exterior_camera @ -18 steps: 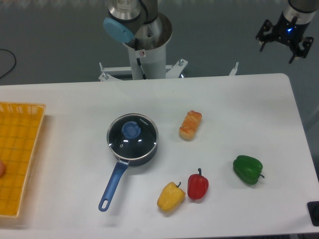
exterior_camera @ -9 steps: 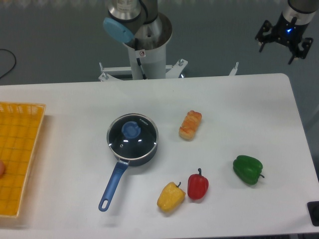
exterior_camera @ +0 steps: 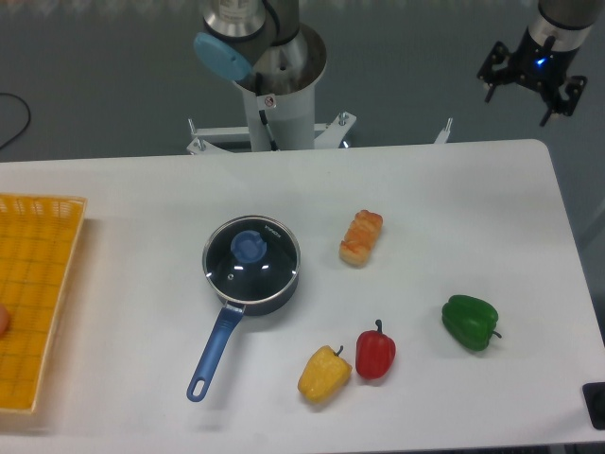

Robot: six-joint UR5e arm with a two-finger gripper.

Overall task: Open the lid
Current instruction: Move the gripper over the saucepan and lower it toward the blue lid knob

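The lid, a round glass disc with a metal rim and a blue centre knob, sits closed on the dark blue saucepan near the middle of the white table. The saucepan's long blue handle points toward the front left. My gripper hangs open and empty at the far top right, beyond the table's back edge and far from the lid.
A bread piece lies right of the saucepan. A yellow pepper, a red pepper and a green pepper lie at the front right. A yellow basket stands at the left edge. The arm's base is behind the table.
My gripper has shifted slightly left at the top right. The lid and saucepan have not moved.
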